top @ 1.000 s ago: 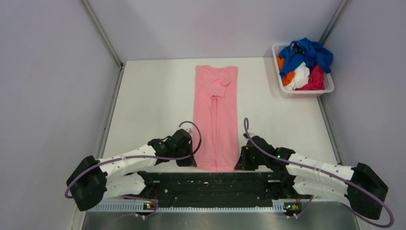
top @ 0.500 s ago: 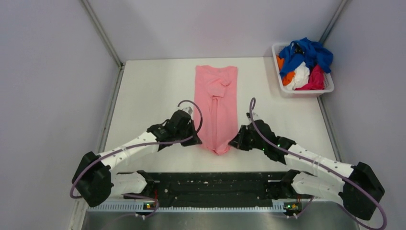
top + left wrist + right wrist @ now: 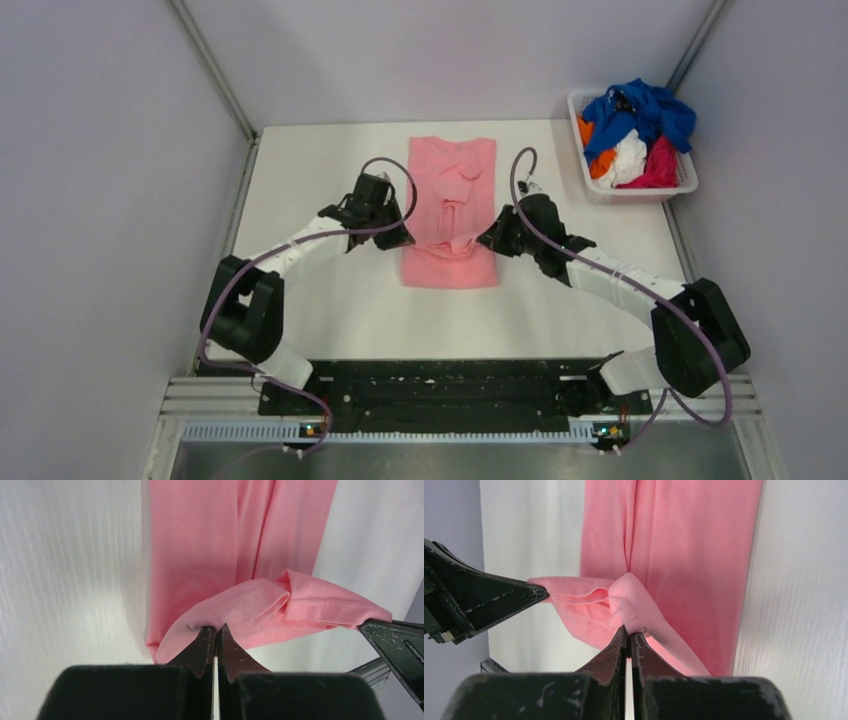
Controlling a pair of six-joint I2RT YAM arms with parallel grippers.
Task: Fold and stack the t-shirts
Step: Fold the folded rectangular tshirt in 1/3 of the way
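The salmon-pink t-shirt lies as a long strip down the middle of the white table, its near end lifted and doubled back over itself. My left gripper is shut on the near left corner of the shirt. My right gripper is shut on the near right corner. Both hold the hem above the strip, about halfway along it. The other t-shirts, blue, orange, white and magenta, are heaped in the basket.
A white lattice basket stands at the back right corner of the table. Grey walls close in the table on the left, back and right. The black rail of the arm bases runs along the near edge.
Both grippers have carried the shirt's near hem from the table's front edge away toward the back, folding the lower part over the strip. The arms have stretched out.
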